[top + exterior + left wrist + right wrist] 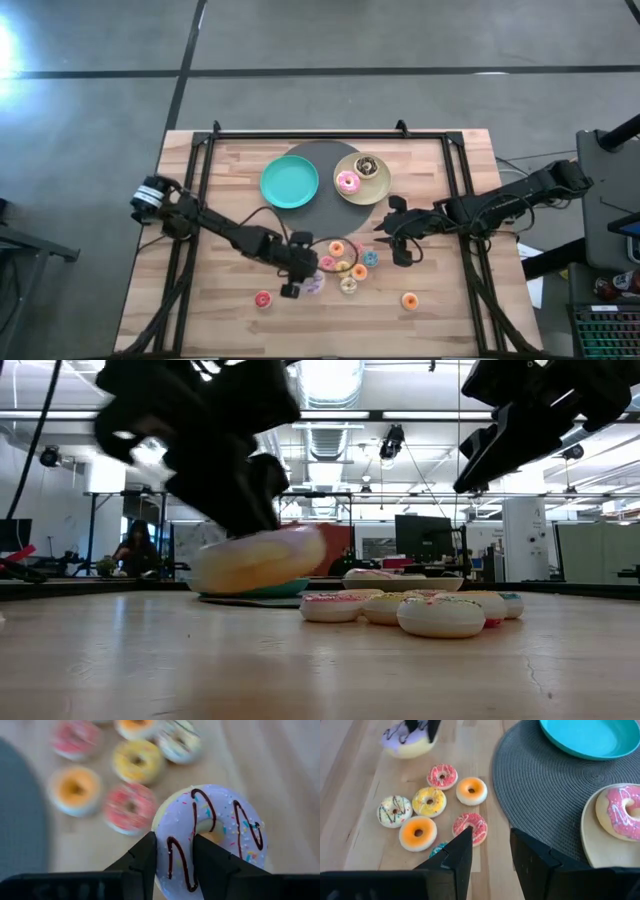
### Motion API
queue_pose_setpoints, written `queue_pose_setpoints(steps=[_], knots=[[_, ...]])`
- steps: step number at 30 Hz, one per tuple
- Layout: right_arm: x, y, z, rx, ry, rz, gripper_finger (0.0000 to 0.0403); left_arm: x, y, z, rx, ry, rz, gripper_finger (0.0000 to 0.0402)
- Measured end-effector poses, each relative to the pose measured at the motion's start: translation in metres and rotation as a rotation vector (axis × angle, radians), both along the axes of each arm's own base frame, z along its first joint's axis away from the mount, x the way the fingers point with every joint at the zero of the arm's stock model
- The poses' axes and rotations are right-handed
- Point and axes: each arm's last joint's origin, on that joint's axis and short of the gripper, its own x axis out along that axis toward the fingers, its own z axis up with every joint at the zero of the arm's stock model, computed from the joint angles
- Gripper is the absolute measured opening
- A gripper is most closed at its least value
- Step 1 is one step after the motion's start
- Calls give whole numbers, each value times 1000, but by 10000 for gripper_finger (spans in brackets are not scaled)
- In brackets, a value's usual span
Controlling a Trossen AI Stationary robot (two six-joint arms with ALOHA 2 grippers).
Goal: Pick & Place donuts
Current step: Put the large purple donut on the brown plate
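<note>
My left gripper (297, 280) is shut on the large lilac-white donut (210, 830), which has chocolate drizzle, at the table's near middle; the low view shows the donut (262, 560) above the wood. Several tiny donuts (345, 266) lie flat on the table just right of it. A pink donut (347, 181) and a chocolate donut (367, 165) lie on the beige plate (380, 190). The teal plate (290, 182) holds nothing. My right gripper (490, 845) is slightly open and empty, above the tiny donuts near the mat's edge. My left gripper pinches the lilac donut's ring on the side nearest the wrist (176, 862). One finger (145, 857) is at the outer edge and the other (207, 857) by the hole. The fingers come from above, slanting. The donut is tilted and lifted clear of the table.
A round dark mat (325, 215) lies under both plates at the table's far middle. One red tiny donut (263, 299) lies alone at the near left and one orange donut (409, 300) at the near right. Black rails (200, 190) run along the table's sides.
</note>
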Motion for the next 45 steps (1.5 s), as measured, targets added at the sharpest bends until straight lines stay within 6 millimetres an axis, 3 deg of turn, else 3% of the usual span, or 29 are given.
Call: queue_pose_setpoints(steps=[6, 12, 19, 24, 29, 39, 45], knots=[[-3, -1, -3, 5, 44, -19, 123, 17, 32, 22, 103, -92, 113, 94], [-6, -2, -6, -4, 89, -47, 123, 28, 82, 35, 226, -115, 312, 94], [-7, -2, -7, -12, 99, -46, 123, 41, 150, 54, 180, -290, 494, 94], [-8, -3, -7, -24, 104, -35, 123, 52, 184, 63, 128, -412, 536, 94], [-8, -3, -7, -32, 105, -27, 123, 75, 199, 61, 107, -425, 533, 94], [-8, -3, -7, -24, 109, -35, 123, 138, 213, 45, 109, -344, 488, 94], [-10, -2, -9, -18, 126, -41, 123, 155, 223, 28, 113, -263, 495, 94]])
